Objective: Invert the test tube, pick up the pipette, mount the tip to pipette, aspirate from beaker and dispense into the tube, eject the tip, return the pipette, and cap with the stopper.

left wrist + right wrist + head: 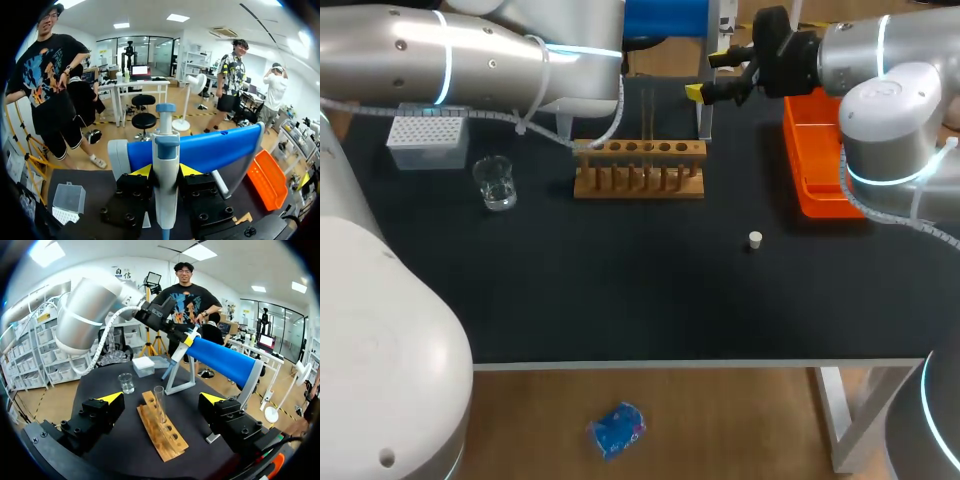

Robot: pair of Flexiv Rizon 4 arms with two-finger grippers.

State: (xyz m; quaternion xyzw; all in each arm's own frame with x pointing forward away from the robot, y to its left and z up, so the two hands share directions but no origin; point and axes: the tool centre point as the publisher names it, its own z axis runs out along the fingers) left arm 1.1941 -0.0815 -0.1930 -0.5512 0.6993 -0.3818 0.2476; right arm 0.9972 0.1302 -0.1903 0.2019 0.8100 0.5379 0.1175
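A clear test tube stands upright in the wooden rack. In the right wrist view the test tube rises from the rack ahead of my open right gripper, untouched between its wide-spread fingers. My right gripper hovers behind the rack's right end. My left gripper is shut on the white and blue pipette at the blue stand; the pipette leans against that stand. The beaker, tip box and white stopper rest on the table.
An orange tray lies at the table's right side under my right arm. The blue stand sits at the far edge behind the rack. Dark bare tabletop stretches in front of the rack.
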